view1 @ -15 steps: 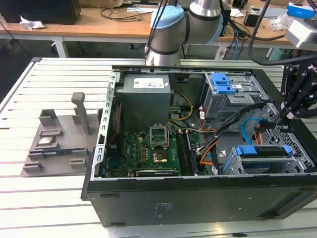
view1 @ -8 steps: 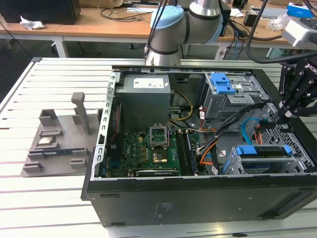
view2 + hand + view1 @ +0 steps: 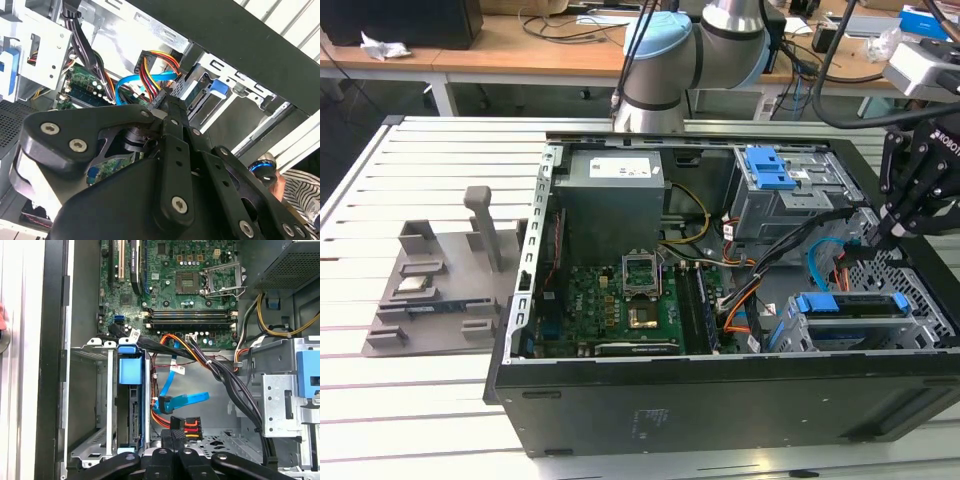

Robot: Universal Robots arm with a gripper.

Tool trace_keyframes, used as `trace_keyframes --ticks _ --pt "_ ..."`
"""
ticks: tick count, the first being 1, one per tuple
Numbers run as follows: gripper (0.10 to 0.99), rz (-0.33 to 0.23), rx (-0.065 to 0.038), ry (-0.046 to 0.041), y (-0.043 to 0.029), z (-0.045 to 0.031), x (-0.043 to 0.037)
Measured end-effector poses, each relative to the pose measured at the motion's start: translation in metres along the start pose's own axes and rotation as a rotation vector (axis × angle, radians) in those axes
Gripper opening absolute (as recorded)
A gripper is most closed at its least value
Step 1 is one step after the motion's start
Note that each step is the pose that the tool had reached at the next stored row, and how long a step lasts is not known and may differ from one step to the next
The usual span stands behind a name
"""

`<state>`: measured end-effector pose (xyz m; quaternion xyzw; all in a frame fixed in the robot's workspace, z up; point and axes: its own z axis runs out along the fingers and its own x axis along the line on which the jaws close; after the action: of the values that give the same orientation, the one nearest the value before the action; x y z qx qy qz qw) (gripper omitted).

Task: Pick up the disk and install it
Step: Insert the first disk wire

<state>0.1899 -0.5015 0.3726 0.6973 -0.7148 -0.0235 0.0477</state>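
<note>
On the exterior view's left, a grey fixture (image 3: 425, 285) sat on the slatted table (image 3: 410, 160). The open case (image 3: 720, 405) lay in the middle. Toward the right, the disk (image 3: 850, 305) stood slotted in its bay (image 3: 925, 335). Just past it hung the gripper (image 3: 876, 238), its fingers narrow and, as far as I could tell, pinched on a black plug (image 3: 186, 424) near the disk.

Black computer case (image 3: 720, 400) lies open on the slatted tabletop (image 3: 420, 160). Inside, the green motherboard (image 3: 610, 300) sits just below the grey power-supply box (image 3: 610, 200). Over on the exterior view's right stands a grey metal drive cage (image 3: 790, 205), blue latch (image 3: 770, 168) on top. A blue cable (image 3: 185, 399) curls beside red, orange and yellow wires (image 3: 192, 424). Outside, to the exterior view's left, rests a grey fixture (image 3: 430, 290).
</note>
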Motion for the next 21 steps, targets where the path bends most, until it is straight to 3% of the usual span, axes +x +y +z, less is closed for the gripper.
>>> trace_keyframes --ticks 2,5,8,14,21 --pt "0.114 0.000 0.000 -0.0001 0.0000 0.0001 0.0000" --pt "0.302 0.000 0.000 0.0001 0.0000 0.0001 0.0000" --pt "0.302 0.000 0.000 0.0037 0.0006 0.0018 -0.0021" --pt "0.302 0.002 0.001 0.0234 0.0037 0.0153 -0.0071" --pt "0.302 0.003 0.001 0.0255 0.0036 0.0186 -0.0072"
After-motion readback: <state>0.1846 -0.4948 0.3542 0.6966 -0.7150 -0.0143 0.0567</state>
